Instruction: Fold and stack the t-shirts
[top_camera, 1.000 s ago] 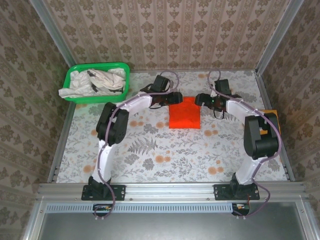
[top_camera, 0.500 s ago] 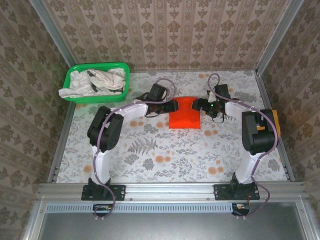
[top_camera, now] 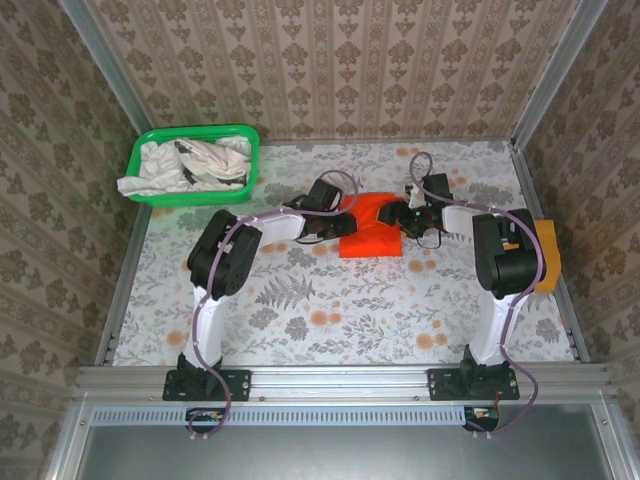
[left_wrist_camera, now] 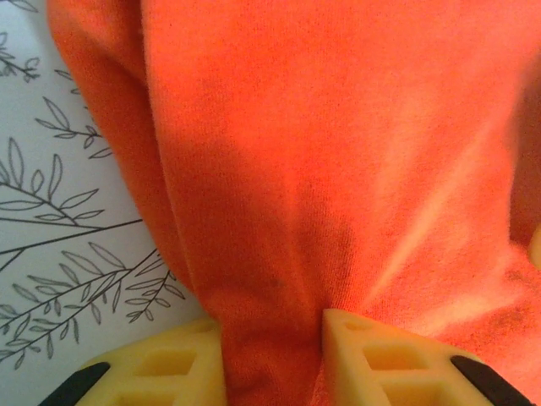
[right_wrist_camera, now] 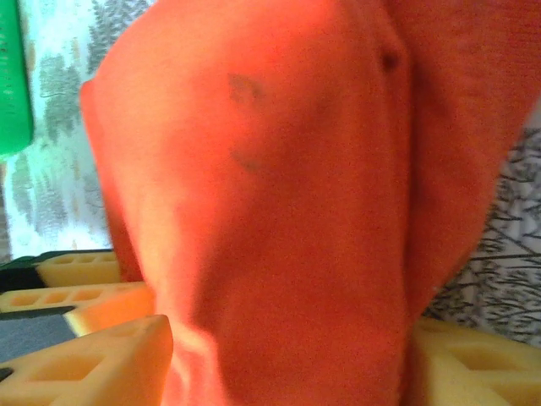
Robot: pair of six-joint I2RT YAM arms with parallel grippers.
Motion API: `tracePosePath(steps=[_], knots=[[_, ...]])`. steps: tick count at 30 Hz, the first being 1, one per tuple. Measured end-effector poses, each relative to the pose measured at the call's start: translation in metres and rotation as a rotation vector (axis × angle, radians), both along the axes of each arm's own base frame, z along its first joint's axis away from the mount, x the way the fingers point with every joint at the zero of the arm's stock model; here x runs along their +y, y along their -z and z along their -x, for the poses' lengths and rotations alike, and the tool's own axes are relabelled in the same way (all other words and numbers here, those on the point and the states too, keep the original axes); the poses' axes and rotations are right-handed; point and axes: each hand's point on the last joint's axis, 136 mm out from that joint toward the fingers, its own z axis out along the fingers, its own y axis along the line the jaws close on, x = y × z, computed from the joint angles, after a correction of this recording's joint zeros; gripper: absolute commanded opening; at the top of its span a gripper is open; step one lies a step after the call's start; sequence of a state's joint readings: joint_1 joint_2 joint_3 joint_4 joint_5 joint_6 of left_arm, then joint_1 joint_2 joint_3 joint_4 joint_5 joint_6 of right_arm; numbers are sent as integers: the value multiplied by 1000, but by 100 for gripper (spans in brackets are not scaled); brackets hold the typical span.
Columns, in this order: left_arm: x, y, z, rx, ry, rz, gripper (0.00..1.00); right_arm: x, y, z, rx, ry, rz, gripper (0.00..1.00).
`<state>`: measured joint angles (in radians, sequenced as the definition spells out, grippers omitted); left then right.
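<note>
Orange-red soft knit t-shirt [top_camera: 372, 238], folded to a rough rectangle, lies midway on the floral-printed table [top_camera: 300, 300], its left and right sides between the left gripper's and the still-open right gripper's yellow hollow-celled foam fingers [left_wrist_camera: 372, 359].

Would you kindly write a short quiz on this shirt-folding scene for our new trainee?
1. True or false: the orange-red t-shirt lies inside the green basket.
2. What sits between the fingers of the left gripper? A) orange-red cloth B) off-white cloth C) nothing
3. Fill in: the basket stands at the table's far ____ corner.
Key: 1 false, it lies on the table; 2 A; 3 left.
</note>
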<state>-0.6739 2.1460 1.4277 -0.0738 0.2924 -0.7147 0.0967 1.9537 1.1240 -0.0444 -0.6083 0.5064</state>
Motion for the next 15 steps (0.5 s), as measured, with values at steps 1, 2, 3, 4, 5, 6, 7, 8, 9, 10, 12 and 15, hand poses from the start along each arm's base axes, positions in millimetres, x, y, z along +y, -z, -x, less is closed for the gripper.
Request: tracePosePath(steps=[1,2,3,4,5,6,7,8,9,10,12,15], knots=[[0,0,0,0,0,1,32,3,-1,-1,-5,-6,-10,66],[0,0,0,2,0,2,32,6,-1,-1,-7,-14,-21,65],[0,0,0,3,-2,4,32,10,-1,0,-9,-22,-32,63],[-1,0,0,4,-2,5,32,13,-1,0,-10,-30,-41,60],[-1,0,0,4,-3,8,32,16,0,0,-7,-36,-49,56],[-2,0,0,4,-3,11,32,18,1,0,-2,-41,-54,52],[-2,-1,0,5,-4,12,32,20,3,0,2,-46,-57,47],[-2,-1,0,4,-4,12,32,22,4,-1,4,-50,-59,41],[-2,-1,-1,3,-4,14,33,22,6,-3,6,-52,-61,26],[-2,-1,-1,2,-4,15,34,23,7,-4,4,-57,-57,10],[-2,-1,-1,-1,-5,17,41,23,9,-5,3,-66,-44,0],[-4,-4,-1,-19,-5,36,63,20,9,-6,-6,-88,8,0]])
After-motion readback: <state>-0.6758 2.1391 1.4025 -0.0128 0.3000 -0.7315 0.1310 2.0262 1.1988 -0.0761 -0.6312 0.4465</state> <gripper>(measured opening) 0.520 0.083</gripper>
